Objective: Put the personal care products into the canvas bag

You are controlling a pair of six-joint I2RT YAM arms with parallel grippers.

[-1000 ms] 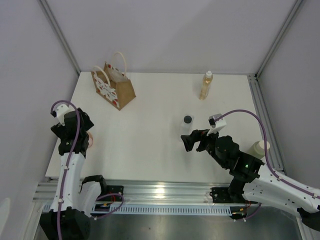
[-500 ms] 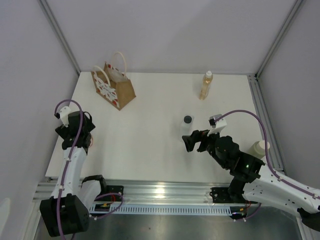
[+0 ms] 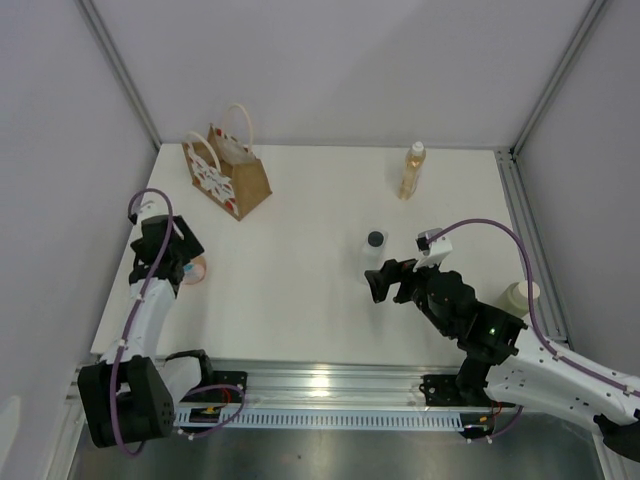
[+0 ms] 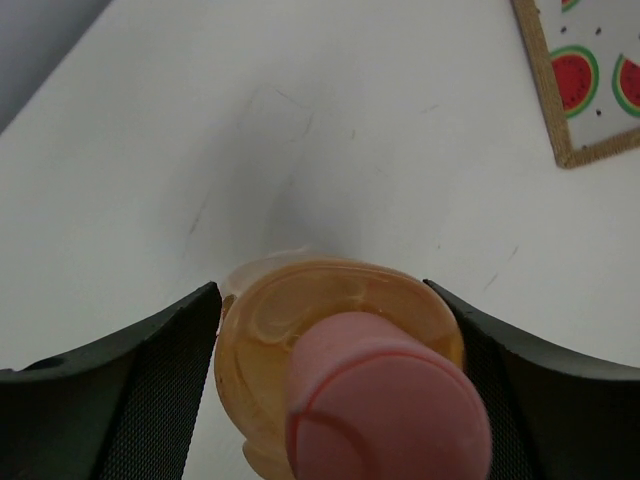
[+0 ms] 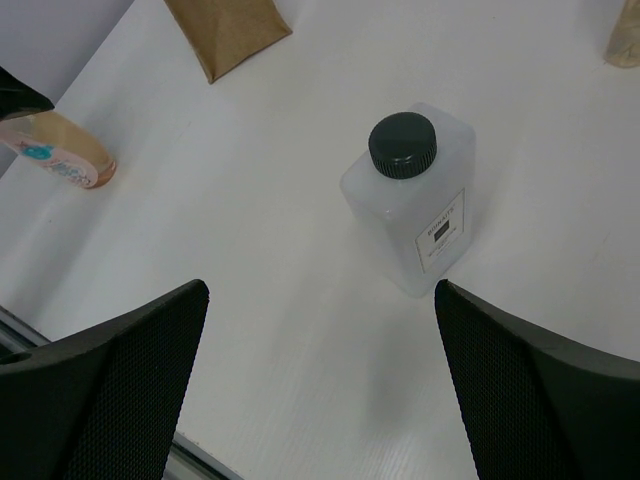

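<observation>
Your left gripper (image 4: 320,290) straddles the squat peach bottle (image 4: 340,330). The mesh-textured pads sit right against its rounded translucent sides, but you can't tell whether it is actually clamped. Its smooth pink cap (image 4: 385,400) points toward the wrist camera. Your right gripper (image 5: 320,290) is spread wide and holds nothing. The boxy frosted white bottle (image 5: 420,230) with the ribbed black cap (image 5: 402,142) stands just ahead of it, untouched. The canvas bag (image 3: 235,180) stands upright at the table's (image 3: 300,250) far-left corner, well apart from both grippers.

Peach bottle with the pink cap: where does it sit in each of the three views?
Top external: peach bottle at left, mid-height.
Left wrist: bottle bottom centre, flanked by the left tool.
Right wrist: bottle at far left edge.
Shared landmark: canvas bag, in all three.
</observation>
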